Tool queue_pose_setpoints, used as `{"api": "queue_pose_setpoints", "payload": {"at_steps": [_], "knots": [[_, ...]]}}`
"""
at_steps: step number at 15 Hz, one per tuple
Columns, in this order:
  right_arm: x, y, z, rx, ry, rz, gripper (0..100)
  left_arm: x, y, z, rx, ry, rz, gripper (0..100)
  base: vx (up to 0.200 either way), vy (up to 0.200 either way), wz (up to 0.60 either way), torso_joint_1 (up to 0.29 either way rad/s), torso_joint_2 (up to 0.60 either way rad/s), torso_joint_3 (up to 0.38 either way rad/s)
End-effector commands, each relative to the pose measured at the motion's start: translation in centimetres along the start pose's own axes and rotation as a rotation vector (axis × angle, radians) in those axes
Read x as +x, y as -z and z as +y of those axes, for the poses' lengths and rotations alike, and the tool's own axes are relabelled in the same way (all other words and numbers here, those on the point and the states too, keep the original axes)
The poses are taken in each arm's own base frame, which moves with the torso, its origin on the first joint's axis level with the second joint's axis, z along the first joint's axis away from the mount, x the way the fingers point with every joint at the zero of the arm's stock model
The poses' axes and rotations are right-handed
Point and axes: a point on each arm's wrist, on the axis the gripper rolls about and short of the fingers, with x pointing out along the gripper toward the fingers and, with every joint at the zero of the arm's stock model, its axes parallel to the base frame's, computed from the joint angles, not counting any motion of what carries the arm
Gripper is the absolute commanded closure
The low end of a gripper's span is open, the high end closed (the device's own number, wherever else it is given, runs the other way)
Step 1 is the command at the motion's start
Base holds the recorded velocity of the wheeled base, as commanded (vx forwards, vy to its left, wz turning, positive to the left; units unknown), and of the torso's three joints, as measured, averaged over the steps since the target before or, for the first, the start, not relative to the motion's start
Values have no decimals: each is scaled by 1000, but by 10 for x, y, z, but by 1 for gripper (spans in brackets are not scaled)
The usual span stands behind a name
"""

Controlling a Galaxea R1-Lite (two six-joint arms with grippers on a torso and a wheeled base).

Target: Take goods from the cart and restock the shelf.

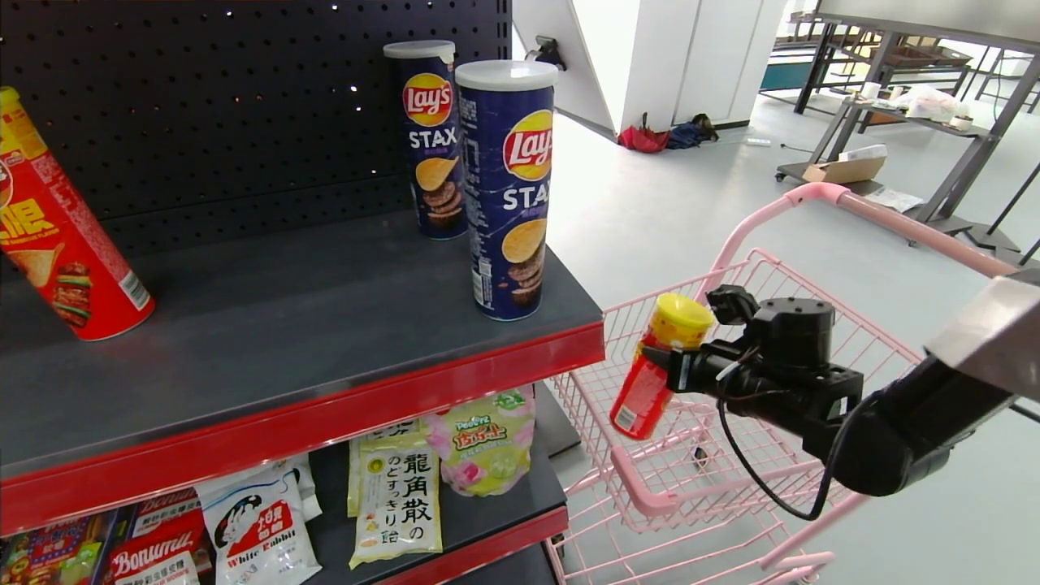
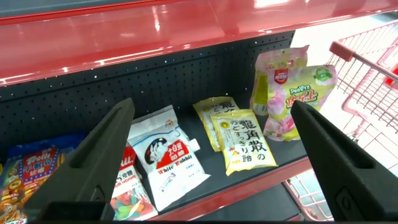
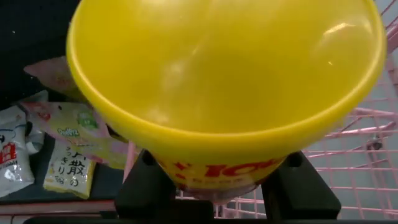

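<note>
The red cardboard crisp tube with the yellow plastic lid (image 1: 642, 398) hangs tilted in the air, lid uppermost. It is off the open end of the shelf from the nearer tall dark-blue crisp tube (image 1: 505, 191), over the pink wire shopping cart (image 1: 821, 193). The right claw (image 1: 668, 363) grips it across the upper body, just under the lid. In the right wrist view the lid (image 3: 224, 81) is close up, with dark fingers (image 3: 146, 186) pressed on either side of the red body.

The step in hand looks like taking the tube out of the cart. The tube seems to be below the red front lip (image 1: 325, 414) of the grey top shelf board (image 1: 284, 325). I judge it should rise clear of that lip before moving in.

The bare board on the side of the nearer blue tube away from the cart looks the safest landing. Coming in too close risks knocking that tube or the second blue tube (image 1: 431, 138) behind it. The red tube is tall and narrow and probably apt to tip, so it should be righted and set flat on its base before the fingers part.

The left claw (image 2: 211, 109) is spread wide and holds nothing, facing the snack bags (image 2: 245, 140) on the lower shelf beneath the nearer blue tube.
</note>
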Motion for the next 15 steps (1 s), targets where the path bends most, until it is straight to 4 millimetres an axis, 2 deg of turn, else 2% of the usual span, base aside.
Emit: {"api": "queue_pose_setpoints", "payload": {"at_steps": [1,2,3,4,5,6,7,8,9,10,11,12,15], "knots": [[-63,-90,-7,-122,87,-193,100,0,0,0,0,0,1,0,0,0,0,0,0,0],[-78,-102,-7,-142,106,-206,100,0,0,0,0,0,1,0,0,0,0,0,0,0],[-118,-126,-1,-157,131,-227,100,0,0,0,0,0,1,0,0,0,0,0,0,0],[-150,-136,7,-155,158,-237,100,0,0,0,0,0,1,0,0,0,0,0,0,0],[-191,-138,17,-166,198,-235,100,0,0,0,-2,0,1,0,0,0,0,0,0,0],[-216,-135,23,-180,196,-210,100,0,0,0,-2,0,1,0,0,0,0,0,0,0],[-262,-125,31,-182,215,-165,100,0,0,0,0,0,1,0,0,0,0,0,0,0],[-276,-120,34,-181,219,-154,100,0,0,0,-2,0,1,0,0,0,0,0,0,0],[-311,-107,38,-184,277,-169,100,0,0,0,-2,0,1,0,0,0,0,0,0,0],[-330,-94,38,-187,349,-146,100,0,0,0,-2,0,1,0,0,0,0,0,0,0],[-334,-89,38,-182,360,-134,100,0,0,0,-2,0,1,0,0,0,0,0,0,0],[-353,-67,39,-164,409,-119,100,0,0,0,-2,0,1,0,0,0,0,0,0,0],[-366,-43,40,-177,446,-123,100,0,0,0,-2,0,1,0,0,0,0,0,0,0]]}}
